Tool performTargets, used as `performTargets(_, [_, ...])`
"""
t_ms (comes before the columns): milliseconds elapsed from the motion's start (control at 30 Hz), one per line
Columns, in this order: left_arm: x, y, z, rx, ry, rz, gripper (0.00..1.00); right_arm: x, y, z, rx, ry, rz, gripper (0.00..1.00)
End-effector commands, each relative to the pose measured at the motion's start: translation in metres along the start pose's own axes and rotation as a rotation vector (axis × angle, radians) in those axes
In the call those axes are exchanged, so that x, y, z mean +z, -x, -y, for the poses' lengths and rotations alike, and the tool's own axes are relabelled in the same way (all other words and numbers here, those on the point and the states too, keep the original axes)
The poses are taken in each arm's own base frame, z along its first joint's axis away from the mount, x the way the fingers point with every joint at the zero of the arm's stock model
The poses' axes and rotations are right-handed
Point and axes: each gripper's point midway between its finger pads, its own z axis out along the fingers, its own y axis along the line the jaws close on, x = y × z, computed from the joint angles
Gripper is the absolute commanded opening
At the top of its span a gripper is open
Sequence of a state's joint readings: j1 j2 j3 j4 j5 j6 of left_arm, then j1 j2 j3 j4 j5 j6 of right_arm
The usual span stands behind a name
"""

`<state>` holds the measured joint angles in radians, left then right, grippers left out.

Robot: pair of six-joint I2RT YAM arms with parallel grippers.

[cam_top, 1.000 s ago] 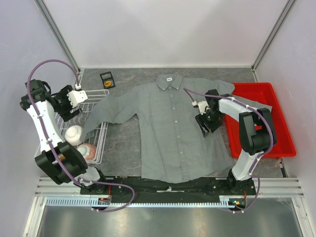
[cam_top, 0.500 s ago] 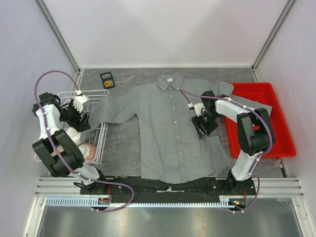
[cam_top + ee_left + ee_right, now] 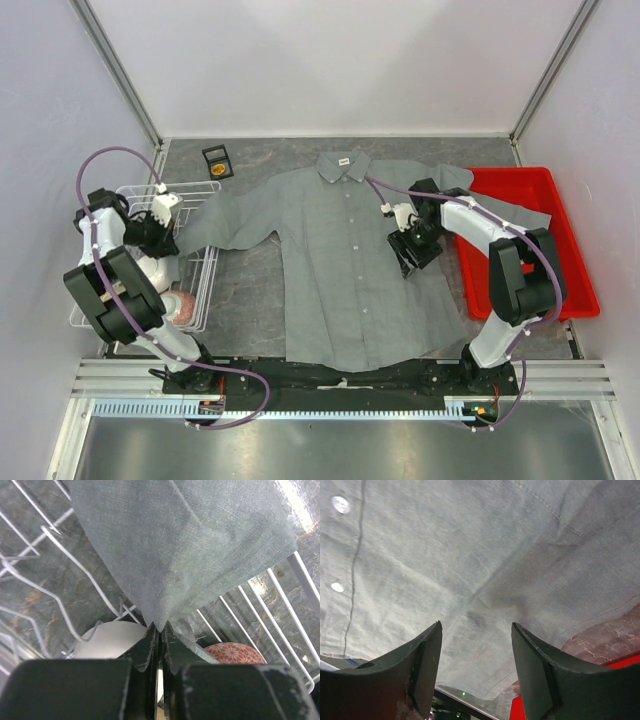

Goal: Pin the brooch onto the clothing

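Observation:
The clothing, a grey button-front shirt, lies spread flat on the table. Its left sleeve reaches over the wire rack. My left gripper is shut on the tip of that sleeve, the cloth pinched between the closed jaws. Over the shirt's right side, close above the cloth, my right gripper stands open with nothing between its fingers. The brooch, tiny and orange-gold, sits in a small black box at the back left, apart from both grippers.
A white wire rack at the left holds a white bowl and a red patterned bowl. A red bin stands at the right, partly under the shirt's right sleeve. Grey walls enclose the table.
My left arm has swung down and inward over the rack, and its gripper has shut on the sleeve tip. The right gripper shifted slightly over the shirt and stays open.

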<state>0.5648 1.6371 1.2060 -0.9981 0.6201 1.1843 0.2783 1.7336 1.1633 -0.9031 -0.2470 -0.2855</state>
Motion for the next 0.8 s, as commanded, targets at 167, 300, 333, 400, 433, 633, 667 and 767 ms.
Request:
performTargets(167, [-0.095, 0.062, -0.048, 0.139, 0.389, 0.004, 0.02, -0.015, 0.036, -0.053, -0.117, 0.127, 0.135, 0.62])
performTargets(300, [-0.108, 0.054, -0.073, 0.206, 0.541, -0.06, 0.02, -0.002, 0.048, -0.09, -0.171, 0.211, 0.147, 0.6])
performTargets(333, [-0.107, 0.048, -0.077, 0.213, 0.557, -0.086, 0.02, 0.001, 0.051, -0.098, -0.183, 0.223, 0.149, 0.6])
performTargets(400, [-0.097, 0.038, -0.085, 0.246, 0.586, -0.123, 0.02, 0.012, 0.058, -0.122, -0.218, 0.26, 0.15, 0.59])
performTargets(433, [-0.095, 0.032, -0.09, 0.258, 0.609, -0.149, 0.02, 0.014, 0.06, -0.13, -0.232, 0.275, 0.152, 0.58])
performTargets(633, [-0.071, 0.012, -0.099, 0.247, 0.605, -0.184, 0.37, 0.041, 0.068, -0.19, -0.35, 0.37, 0.131, 0.54])
performTargets(667, [-0.069, 0.014, -0.097, 0.201, 0.601, -0.162, 0.44, 0.05, 0.067, -0.202, -0.378, 0.384, 0.115, 0.52])
performTargets(767, [-0.075, 0.034, -0.086, 0.136, 0.575, -0.063, 0.65, 0.067, 0.066, -0.223, -0.429, 0.411, 0.093, 0.49])
